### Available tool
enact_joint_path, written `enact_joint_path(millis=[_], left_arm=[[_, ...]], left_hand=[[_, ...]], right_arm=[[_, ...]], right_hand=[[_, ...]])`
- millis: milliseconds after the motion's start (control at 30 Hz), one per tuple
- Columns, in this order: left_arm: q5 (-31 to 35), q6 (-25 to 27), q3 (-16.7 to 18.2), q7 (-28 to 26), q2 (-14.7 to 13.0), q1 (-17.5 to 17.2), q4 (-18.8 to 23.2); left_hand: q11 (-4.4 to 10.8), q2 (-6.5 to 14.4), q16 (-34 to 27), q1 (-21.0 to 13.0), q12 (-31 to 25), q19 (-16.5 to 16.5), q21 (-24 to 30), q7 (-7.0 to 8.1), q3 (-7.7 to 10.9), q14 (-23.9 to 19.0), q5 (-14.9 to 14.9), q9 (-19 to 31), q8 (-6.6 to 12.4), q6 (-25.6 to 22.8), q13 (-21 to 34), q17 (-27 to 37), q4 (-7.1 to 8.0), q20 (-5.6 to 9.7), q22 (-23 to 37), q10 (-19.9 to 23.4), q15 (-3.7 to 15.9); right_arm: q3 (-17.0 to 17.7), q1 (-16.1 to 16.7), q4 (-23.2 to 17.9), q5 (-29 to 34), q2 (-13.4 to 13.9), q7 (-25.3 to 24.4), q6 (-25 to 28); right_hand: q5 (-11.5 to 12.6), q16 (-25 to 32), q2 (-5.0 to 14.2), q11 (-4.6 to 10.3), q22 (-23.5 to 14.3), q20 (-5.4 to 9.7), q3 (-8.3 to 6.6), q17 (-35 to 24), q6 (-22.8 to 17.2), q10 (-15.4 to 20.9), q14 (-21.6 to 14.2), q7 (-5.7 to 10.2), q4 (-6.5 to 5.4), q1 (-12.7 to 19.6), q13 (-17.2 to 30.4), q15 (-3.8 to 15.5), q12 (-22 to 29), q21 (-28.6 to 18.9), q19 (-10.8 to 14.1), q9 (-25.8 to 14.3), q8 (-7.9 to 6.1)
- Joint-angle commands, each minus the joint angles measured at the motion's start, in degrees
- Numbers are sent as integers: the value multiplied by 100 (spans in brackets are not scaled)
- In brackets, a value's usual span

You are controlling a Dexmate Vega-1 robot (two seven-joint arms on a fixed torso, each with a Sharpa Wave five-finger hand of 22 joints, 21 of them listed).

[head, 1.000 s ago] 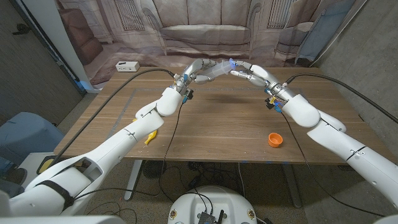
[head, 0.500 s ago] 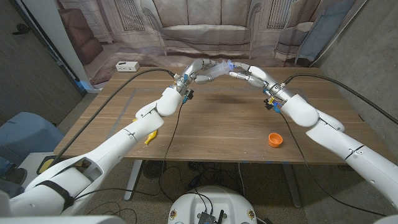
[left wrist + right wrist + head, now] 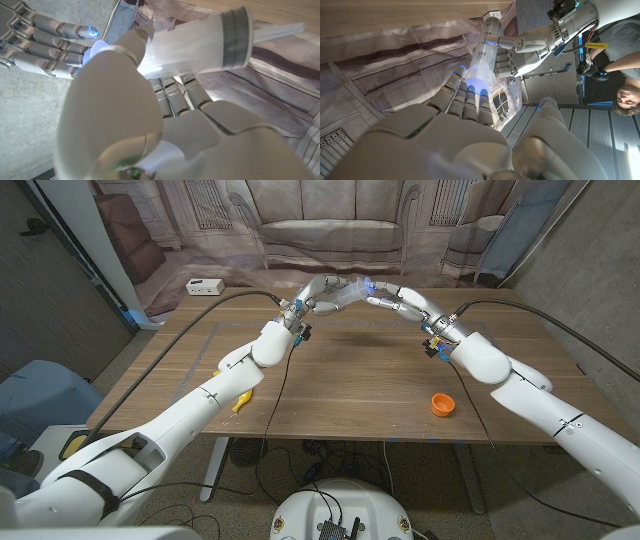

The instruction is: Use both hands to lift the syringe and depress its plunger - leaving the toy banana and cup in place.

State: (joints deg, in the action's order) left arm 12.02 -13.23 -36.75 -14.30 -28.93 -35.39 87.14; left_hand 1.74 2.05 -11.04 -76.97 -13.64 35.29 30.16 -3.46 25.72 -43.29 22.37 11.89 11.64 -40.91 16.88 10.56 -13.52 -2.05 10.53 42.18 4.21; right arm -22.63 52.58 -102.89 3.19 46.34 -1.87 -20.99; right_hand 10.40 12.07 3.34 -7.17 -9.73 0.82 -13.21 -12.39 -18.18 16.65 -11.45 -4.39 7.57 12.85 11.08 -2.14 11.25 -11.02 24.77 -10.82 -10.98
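Above the far middle of the table, my left hand (image 3: 318, 288) grips a clear syringe (image 3: 348, 293) around its barrel. My right hand (image 3: 400, 300) reaches in from the other side, its stretched fingertips (image 3: 470, 90) pressing on the syringe's wide end while the thumb stands apart. In the right wrist view the barrel (image 3: 482, 57) reads 200 CC. A grey seal shows inside the barrel (image 3: 200, 42) in the left wrist view, far from the right fingers (image 3: 45, 42). The toy banana (image 3: 243, 400) lies near the front left edge. The orange cup (image 3: 443, 404) sits front right.
A white power strip (image 3: 203, 285) lies at the table's (image 3: 360, 380) far left corner. Black cables run along both arms over the table. A person (image 3: 620, 65) is at the edge of the right wrist view, off to the side.
My right hand has crept a little towards the left hand, staying against the syringe's end. The left hand, banana and cup have not moved.
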Motion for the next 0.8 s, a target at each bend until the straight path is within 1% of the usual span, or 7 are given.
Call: enact_joint_path(millis=[33,367,400,467,600,700,800], left_arm=[[-18,53,-8,45,-22,-8,22],[-5,70,5,38,-48,-26,68],[-4,67,6,37,-50,-26,69],[3,69,8,29,-54,-31,78],[12,70,14,19,-60,-37,92],[11,76,18,25,-65,-40,101],[11,74,20,25,-68,-42,103]], left_hand=[[7,224,-20,180,4,196,53,-10,450,-11,25,8,-18,-21,26,11,396,139,22,24,47],[-7,226,-23,191,6,195,64,-16,458,-16,26,8,-16,-27,29,12,399,142,22,27,43],[-12,225,-22,192,6,193,64,-16,458,-14,25,8,-15,-28,28,12,399,141,21,27,46],[-13,225,-23,195,6,193,66,-11,459,-16,25,8,-18,-21,29,12,400,140,21,28,41],[1,226,-23,198,10,188,69,-16,464,-14,26,8,-17,-24,29,12,400,136,21,24,40],[-1,225,-26,200,11,189,72,-13,465,-22,26,8,-17,-23,28,12,400,136,21,25,36],[0,217,-21,207,12,186,76,-12,466,-13,25,8,-17,-24,29,10,399,136,21,26,42]], right_arm=[[-30,-10,25,7,-37,-23,-13],[6,20,-46,58,6,-59,37],[11,23,-56,66,11,-64,43],[25,33,-67,89,13,-94,35],[51,55,-90,114,23,-130,29],[68,71,-102,121,25,-153,32],[83,82,-105,130,27,-172,30]], right_hand=[[5,4,4,-24,-18,19,5,-20,-45,15,38,-20,-2,42,24,-13,32,-8,-22,-7,-33],[-3,5,-36,13,-20,-25,32,-23,-18,-18,39,9,-5,18,24,-34,19,2,-58,-7,-22],[-3,1,-39,13,-21,-28,35,-24,36,-23,50,77,-6,16,24,-41,18,3,-65,-6,-1],[-4,-4,-39,14,-22,-31,40,-27,77,-46,67,143,-10,9,24,-50,10,5,-79,-6,12],[-4,-7,-34,74,-24,-58,45,-33,191,-133,91,312,-15,4,25,-67,-16,12,-120,-5,42],[-4,-10,-40,105,-25,-82,51,-36,261,-173,108,375,-16,-1,26,-79,-25,14,-142,-4,56],[-4,-14,-40,111,-25,-92,52,-37,280,-188,123,375,-15,0,27,-104,-27,15,-151,-4,57]])
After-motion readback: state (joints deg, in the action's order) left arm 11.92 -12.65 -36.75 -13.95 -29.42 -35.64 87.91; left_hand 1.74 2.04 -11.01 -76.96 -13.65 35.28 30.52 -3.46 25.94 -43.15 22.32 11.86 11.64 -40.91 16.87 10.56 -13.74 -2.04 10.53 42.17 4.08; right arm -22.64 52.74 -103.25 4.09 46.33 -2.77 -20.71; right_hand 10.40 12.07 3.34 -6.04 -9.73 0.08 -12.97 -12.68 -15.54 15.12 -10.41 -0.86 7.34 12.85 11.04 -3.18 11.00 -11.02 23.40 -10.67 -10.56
